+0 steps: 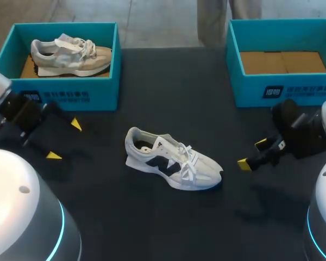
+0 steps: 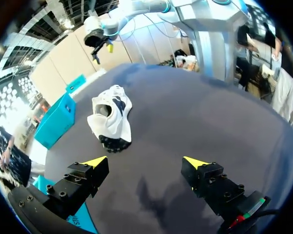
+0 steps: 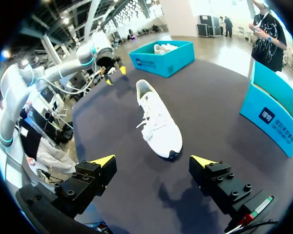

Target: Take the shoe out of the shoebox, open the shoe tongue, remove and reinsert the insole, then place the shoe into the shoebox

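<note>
Table (image 1: 168, 98), left tool (image 1: 64, 140), right tool (image 1: 252, 154) flanking shoe (image 1: 171, 160)

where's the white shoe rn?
Head view: white shoe lies at the centre of the table, between left gripper and right gripper, touching neither.

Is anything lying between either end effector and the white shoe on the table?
Nothing visible does. The white shoe lies in the open on the dark table. The left end effector and the right end effector, both open, each face it across bare tabletop.
</note>
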### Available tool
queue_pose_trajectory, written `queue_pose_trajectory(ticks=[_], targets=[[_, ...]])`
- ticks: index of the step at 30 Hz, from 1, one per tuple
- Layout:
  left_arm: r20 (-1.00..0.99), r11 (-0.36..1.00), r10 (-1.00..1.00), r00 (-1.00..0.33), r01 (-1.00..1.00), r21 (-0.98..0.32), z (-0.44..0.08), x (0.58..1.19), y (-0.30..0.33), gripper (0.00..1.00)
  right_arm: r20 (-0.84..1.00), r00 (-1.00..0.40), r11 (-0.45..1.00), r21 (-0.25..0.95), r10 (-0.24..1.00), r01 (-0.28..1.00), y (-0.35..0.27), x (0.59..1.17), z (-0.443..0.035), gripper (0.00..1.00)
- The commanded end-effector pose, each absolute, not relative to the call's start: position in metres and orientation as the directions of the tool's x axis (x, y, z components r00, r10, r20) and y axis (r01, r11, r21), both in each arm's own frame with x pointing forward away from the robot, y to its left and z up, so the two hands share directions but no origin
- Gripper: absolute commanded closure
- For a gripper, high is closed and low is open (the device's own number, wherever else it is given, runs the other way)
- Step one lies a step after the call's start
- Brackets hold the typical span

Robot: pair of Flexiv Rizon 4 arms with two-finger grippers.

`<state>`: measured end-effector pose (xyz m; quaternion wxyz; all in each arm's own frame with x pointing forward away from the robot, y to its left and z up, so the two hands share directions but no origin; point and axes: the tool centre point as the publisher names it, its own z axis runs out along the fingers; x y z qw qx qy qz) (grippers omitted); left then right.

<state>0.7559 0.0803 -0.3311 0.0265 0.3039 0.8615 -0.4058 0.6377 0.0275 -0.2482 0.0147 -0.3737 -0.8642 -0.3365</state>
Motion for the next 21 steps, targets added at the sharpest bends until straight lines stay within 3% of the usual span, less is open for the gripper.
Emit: queue_pose_trajectory(ticks=[1,10,21], targets=[[-0.242,0.501,0.420,-0.875,0.446,-0.742,-0.339,0.758,0.080,0.00,0.276,-0.721,0.494,0.573,0.635,0.654,0.027,0.636,-0.248,0.00],[-0.212,0.512,0.212,-0.954,0.293,-0.808,-0.341,0.763,0.086,0.00,0.276,-0.721,0.494,0.573,0.635,0.654,0.027,0.636,-0.248,0.00],[-0.084,0.380,0.064,-0.994,0.102,-0.919,-0.376,0.760,0.093,0.00,0.276,-0.721,0.494,0.573,0.635,0.654,0.027,0.636,-0.248,0.00]])
